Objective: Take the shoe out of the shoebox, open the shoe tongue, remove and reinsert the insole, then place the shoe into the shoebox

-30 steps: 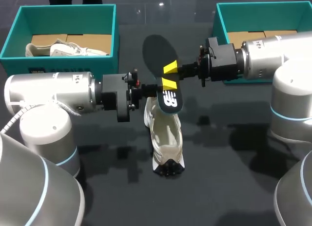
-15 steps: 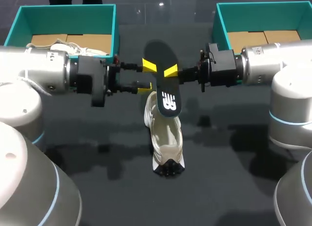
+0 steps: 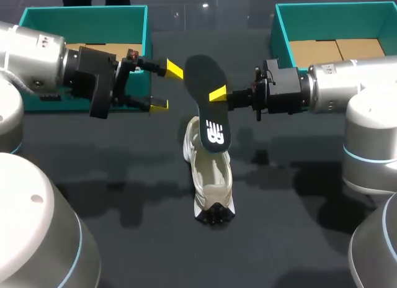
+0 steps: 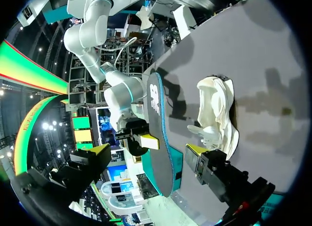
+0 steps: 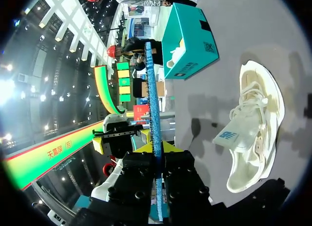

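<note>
Insole [image 3: 206, 112] pinched tight in right gripper [image 3: 217, 94] over the shoe [image 3: 209, 176]; left gripper [image 3: 167, 87] wide apart, holding nothing.

Desk [image 3: 124, 238]: dark grey top with a dull sheen and soft shadows. Cardboard liner [image 3: 335, 50]: brown, in two flat sections, covering the floor of the far-right teal box [image 3: 335, 12]. Spare shoe [image 5: 178, 54]: pale, lying inside the far-left teal box [image 3: 80, 18], showing above its wall.
</note>
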`<action>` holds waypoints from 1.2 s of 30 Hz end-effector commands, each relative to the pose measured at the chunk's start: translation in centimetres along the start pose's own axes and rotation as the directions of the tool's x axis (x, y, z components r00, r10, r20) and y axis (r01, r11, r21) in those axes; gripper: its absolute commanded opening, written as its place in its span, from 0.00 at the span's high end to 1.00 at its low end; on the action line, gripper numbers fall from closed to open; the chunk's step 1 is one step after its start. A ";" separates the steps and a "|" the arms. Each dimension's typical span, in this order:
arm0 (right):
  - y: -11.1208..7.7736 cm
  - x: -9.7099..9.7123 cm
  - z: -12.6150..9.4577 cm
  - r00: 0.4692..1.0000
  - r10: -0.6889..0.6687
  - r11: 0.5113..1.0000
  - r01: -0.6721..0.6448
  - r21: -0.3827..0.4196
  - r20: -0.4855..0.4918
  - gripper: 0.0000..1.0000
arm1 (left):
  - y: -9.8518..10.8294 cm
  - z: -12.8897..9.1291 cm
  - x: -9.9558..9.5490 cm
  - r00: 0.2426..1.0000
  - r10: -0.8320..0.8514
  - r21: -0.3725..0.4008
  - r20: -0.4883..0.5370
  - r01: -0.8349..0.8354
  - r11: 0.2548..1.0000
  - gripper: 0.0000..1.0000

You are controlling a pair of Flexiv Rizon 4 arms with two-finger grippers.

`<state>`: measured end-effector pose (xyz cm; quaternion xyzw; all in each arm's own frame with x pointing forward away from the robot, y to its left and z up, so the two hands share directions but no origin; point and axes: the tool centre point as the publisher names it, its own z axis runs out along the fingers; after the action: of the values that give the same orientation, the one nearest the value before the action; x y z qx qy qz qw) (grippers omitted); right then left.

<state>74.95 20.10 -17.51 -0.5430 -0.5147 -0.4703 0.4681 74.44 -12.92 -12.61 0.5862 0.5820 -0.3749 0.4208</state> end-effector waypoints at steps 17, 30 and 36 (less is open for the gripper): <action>0.0 0.0 0.2 1.000 0.000 1.000 0.000 -0.001 0.002 1.00 | 6.6 2.4 -6.2 0.719 -0.079 -0.080 -0.691 0.032 0.996 0.00; 0.0 0.0 0.2 1.000 0.000 1.000 0.000 -0.001 0.002 1.00 | 8.7 5.1 -7.7 0.365 -0.060 -0.003 -0.929 0.154 0.988 0.00; 0.0 0.0 0.2 1.000 0.000 1.000 0.000 -0.001 0.002 1.00 | 8.7 5.6 -7.9 0.251 -0.052 -0.015 -0.967 0.149 0.989 0.00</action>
<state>74.92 20.11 -17.49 -0.5430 -0.5152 -0.4701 0.4677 82.60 -20.04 -7.12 0.6479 0.7246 -0.1816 0.1486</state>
